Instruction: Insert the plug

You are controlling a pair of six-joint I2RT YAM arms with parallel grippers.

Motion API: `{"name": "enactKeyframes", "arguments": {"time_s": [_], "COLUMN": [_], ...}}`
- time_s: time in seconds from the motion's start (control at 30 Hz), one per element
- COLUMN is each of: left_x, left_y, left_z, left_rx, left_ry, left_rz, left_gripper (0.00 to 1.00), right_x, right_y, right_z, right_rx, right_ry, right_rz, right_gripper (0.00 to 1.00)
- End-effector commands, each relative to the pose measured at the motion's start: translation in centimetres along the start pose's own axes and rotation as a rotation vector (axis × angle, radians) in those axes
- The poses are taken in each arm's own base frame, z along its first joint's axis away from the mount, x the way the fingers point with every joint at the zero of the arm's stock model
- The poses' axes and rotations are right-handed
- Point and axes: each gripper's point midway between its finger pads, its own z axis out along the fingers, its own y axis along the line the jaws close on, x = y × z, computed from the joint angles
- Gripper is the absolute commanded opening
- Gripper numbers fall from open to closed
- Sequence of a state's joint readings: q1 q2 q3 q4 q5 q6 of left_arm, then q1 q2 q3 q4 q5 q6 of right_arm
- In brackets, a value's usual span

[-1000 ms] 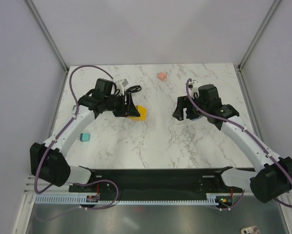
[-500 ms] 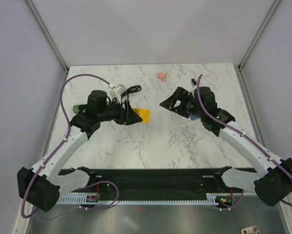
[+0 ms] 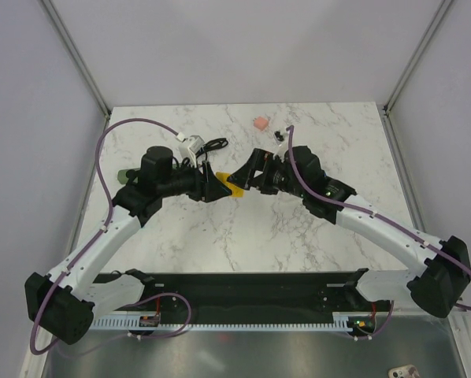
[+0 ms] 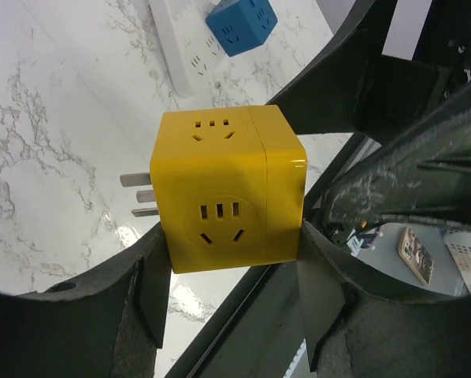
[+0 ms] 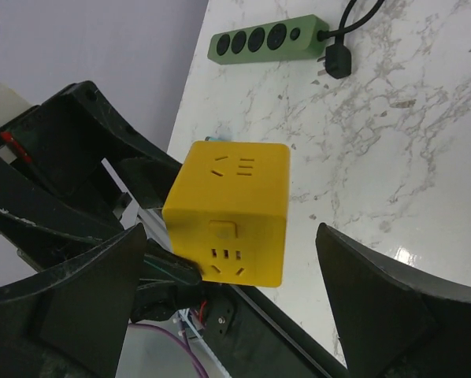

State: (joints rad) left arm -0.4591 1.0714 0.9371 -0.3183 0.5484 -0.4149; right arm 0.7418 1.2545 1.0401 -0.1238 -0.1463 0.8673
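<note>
The plug can be made out in the right wrist view. The left tool (image 3: 213,187) holds a yellow cube (image 4: 228,189) instead. Its jaws are partly closed and press on two opposite faces, keeping the cube above the middle of the counter (image 3: 243,236). In the left wrist view, metal prongs (image 4: 137,197) stick out of the cube at 9 o'clock.

The right tool (image 3: 246,176) meets the cube from 2 o'clock in the top view. Its jaws are spread wide on either side of the cube, with a gap on each side, and grip nothing.

In the left wrist view, at 12 o'clock from the cube, a white strip (image 4: 180,39) lies on the counter with a blue cube (image 4: 239,24) on it. In the right wrist view, a green strip (image 5: 267,38) lies at 12 o'clock, with a black cable end (image 5: 338,59) just beside it. A pink block (image 3: 260,123) sits near the far edge, at 1 o'clock from the cube in the top view.
</note>
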Motion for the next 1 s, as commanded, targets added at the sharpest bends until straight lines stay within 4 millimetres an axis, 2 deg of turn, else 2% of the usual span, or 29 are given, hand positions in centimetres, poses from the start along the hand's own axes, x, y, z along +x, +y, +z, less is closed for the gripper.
{"name": "enactKeyframes", "arguments": {"time_s": [0.0, 0.1, 0.2, 0.3, 0.33, 0.37, 0.4, 0.43, 0.47, 0.5, 0.53, 0.57, 0.6, 0.67, 0.77, 0.83, 0.9, 0.93, 0.97], "left_x": [-1.7, -1.4, -1.3, -1.3, -1.2, -1.3, -1.2, -1.2, -1.2, -1.2, -1.2, -1.2, -1.2, -1.3, -1.0, -0.7, -0.4, -0.4, -0.3], "left_y": [-1.1, -1.3, -1.4, -1.4, -1.2, -1.2, -1.0, -1.2, -1.1, -1.4, -1.5, -1.6, -1.8, -2.0, -2.0, -2.0, -2.2, -2.4, -2.5], "left_z": [-0.1, -0.2, -0.5, -0.5, -0.4, -0.4, -0.2, -0.3, -0.2, -0.2, -0.2, -0.3, -0.4, -0.6, -0.9, -1.1, -1.2, -1.2, -1.3], "left_rx": [0.036, 0.048, 0.05, 0.049, 0.044, 0.041, 0.038, 0.042, 0.042, 0.055, 0.06, 0.064, 0.069, 0.071, 0.065, 0.063, 0.073, 0.077, 0.084], "left_ry": [-0.064, -0.058, -0.062, -0.062, -0.062, -0.062, -0.059, -0.057, -0.054, -0.051, -0.05, -0.048, -0.047, -0.047, -0.041, -0.037, -0.025, -0.023, -0.016], "left_rz": [0.052, 0.062, 0.072, 0.075, 0.073, 0.069, 0.065, 0.06, 0.053, 0.047, 0.047, 0.044, 0.041, 0.038, 0.031, 0.024, 0.014, 0.015, 0.015], "left_gripper": [0.02, 0.02, 0.02, 0.02, 0.02, 0.03, 0.08, 0.15, 0.35, 0.44, 0.53, 0.67, 0.71, 0.78, 0.81, 0.84, 0.93, 0.99, 1.0], "right_x": [-1.2, 0.2, 1.4, 2.0, 2.1, 2.3, 2.2, 2.2, 2.2, 2.1, 1.9, 1.7, 0.8, -0.3, -1.9, -2.8, -3.8, -3.6, -3.7], "right_y": [2.3, 2.3, 2.5, 2.7, 2.7, 2.4, 2.2, 2.1, 2.1, 2.1, 1.9, 2.3, 1.8, 1.4, -0.2, -2.1, -3.6, -4.5, -5.1], "right_z": [0.8, 2.1, 2.9, 3.3, 3.4, 3.5, 3.5, 3.5, 3.4, 3.3, 3.2, 2.8, 2.6, 1.6, 0.4, -0.3, -1.2, -1.8, -2.1], "right_rx": [-0.041, -0.027, -0.02, -0.008, -0.003, 0.008, 0.017, 0.02, 0.021, 0.025, 0.028, 0.017, 0.045, 0.067, 0.12, 0.181, 0.229, 0.252, 0.267], "right_ry": [-0.047, -0.011, 0.022, 0.023, 0.024, 0.026, 0.02, 0.018, 0.015, 0.008, 0.003, -0.005, -0.043, -0.074, -0.101, -0.101, -0.111, -0.096, -0.089], "right_rz": [-0.062, -0.081, -0.099, -0.109, -0.112, -0.111, -0.109, -0.108, -0.105, -0.107, -0.117, -0.127, -0.14, -0.184, -0.218, -0.255, -0.293, -0.313, -0.333], "right_gripper": [0.97, 0.94, 0.85, 0.61, 0.45, 0.37, 0.3, 0.17, 0.1, 0.0, 0.0, 0.0, 0.0, 0.0, 0.0, 0.0, 0.0, 0.0, 0.0]}}
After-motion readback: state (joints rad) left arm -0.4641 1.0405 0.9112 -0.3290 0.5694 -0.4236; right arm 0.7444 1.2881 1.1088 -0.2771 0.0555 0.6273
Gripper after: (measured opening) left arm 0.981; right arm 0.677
